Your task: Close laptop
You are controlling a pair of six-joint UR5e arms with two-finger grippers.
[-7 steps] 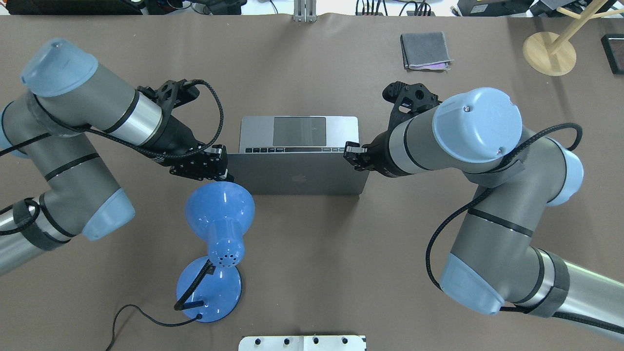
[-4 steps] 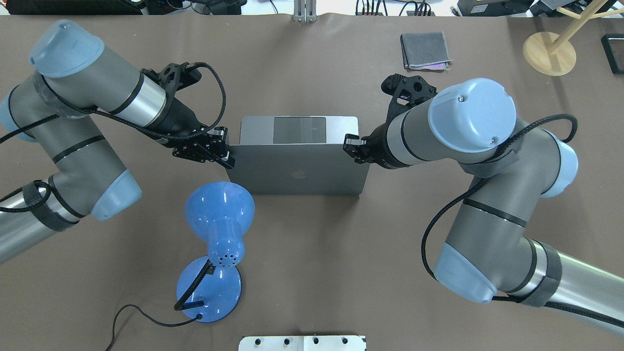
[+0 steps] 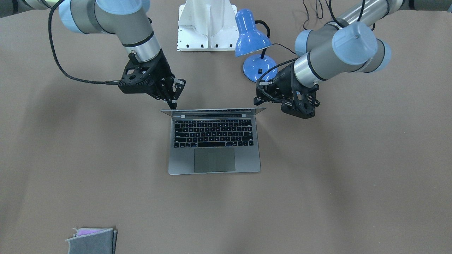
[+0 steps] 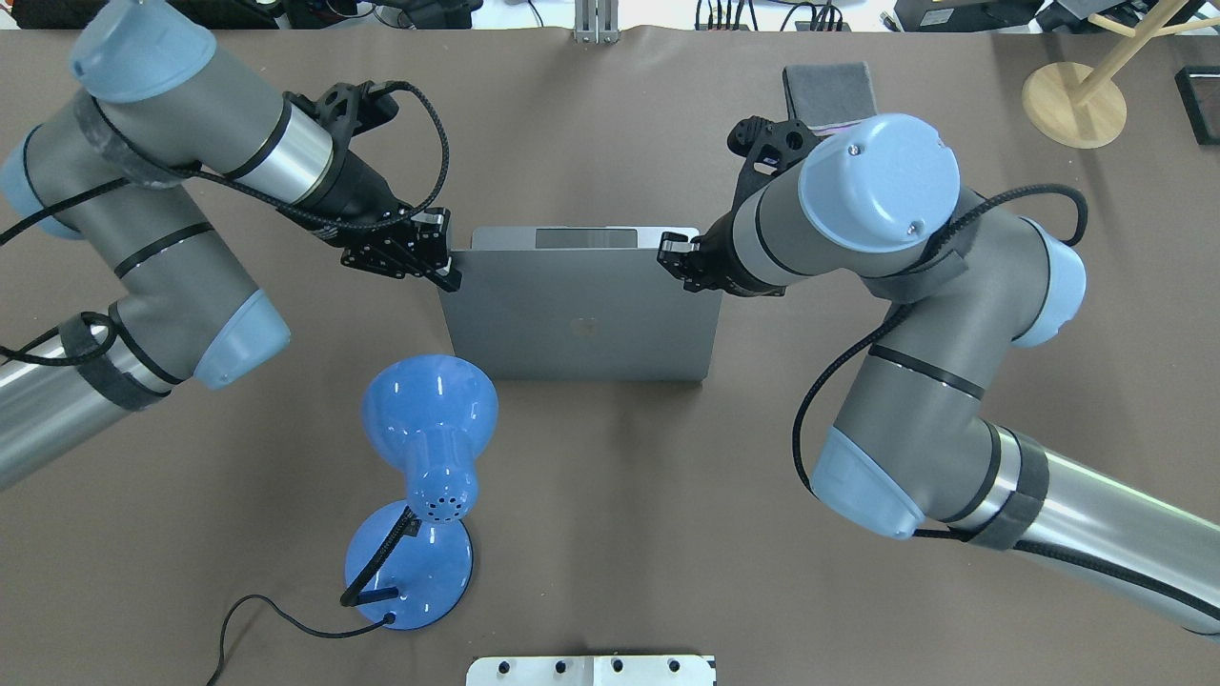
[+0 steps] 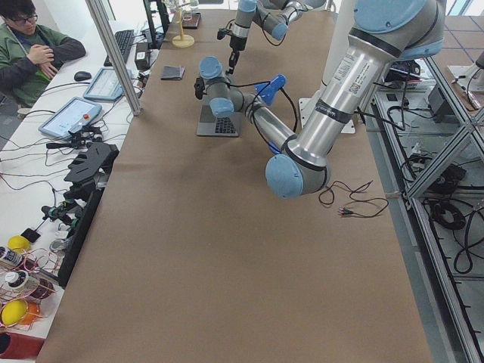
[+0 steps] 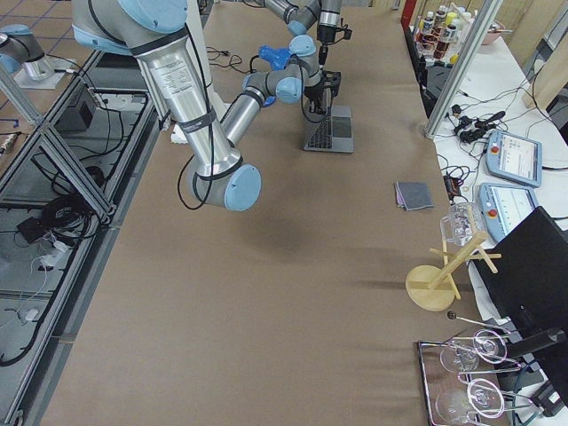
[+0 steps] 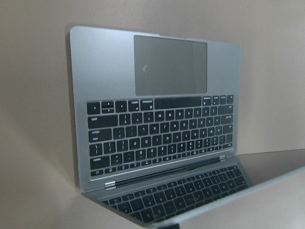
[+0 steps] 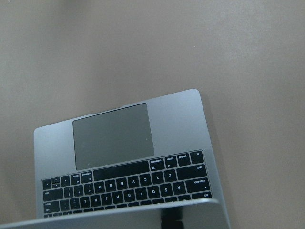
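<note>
Laptop (image 4: pixel 581 314) lid lowered further; keys (image 3: pixel 213 133) hidden overhead, visible front-facing.

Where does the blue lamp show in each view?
Exterior front-facing: lamp top centre, behind the laptop.
Overhead exterior: lamp lower left of centre.
Exterior left: lamp far, upper centre.
Exterior right: lamp far, upper centre.
Left wrist-mounted: not in it.
Right wrist-mounted: not in it.
Shared landmark: the laptop.

Grey-silver laptop (image 4: pixel 620 286) with black keys (image 3: pixel 213 133) and darker grey trackpad (image 3: pixel 214 159), dark apple logo (image 4: pixel 583 327), glossy blue desk lamp (image 4: pixel 429 405), plain brown surface (image 4: pixel 620 534), grey folded cloth (image 3: pixel 95 243) with a purple edge
</note>
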